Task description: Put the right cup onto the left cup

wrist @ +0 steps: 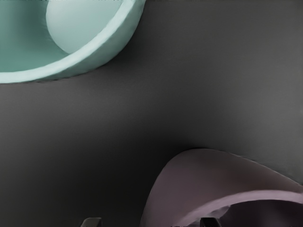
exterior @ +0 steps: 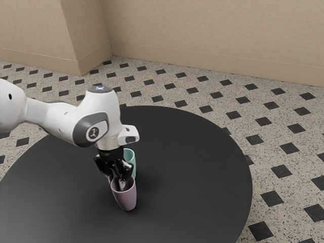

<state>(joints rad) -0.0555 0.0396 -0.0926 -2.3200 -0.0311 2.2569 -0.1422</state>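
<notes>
My gripper [exterior: 116, 182] is low at the pink-mauve cup [exterior: 126, 200], its fingers apart: one reaches into the cup's mouth, the other is outside the rim. The cup stands mouth up on the table. In the wrist view, the tips of the open gripper [wrist: 151, 222] are widely separated, with the wall of the pink cup [wrist: 199, 177] between them. The mint-green cup [exterior: 132, 158] is just behind the gripper, partly hidden by it; the wrist view gives the inside and rim of this green cup [wrist: 102, 49], separate from the pink one.
A round black table [exterior: 197, 167] carries both cups, with bare surface on the exterior view's right of them. Its curved edge borders a speckled floor with dark diamonds. A beige wall [exterior: 217, 35] stands behind.
</notes>
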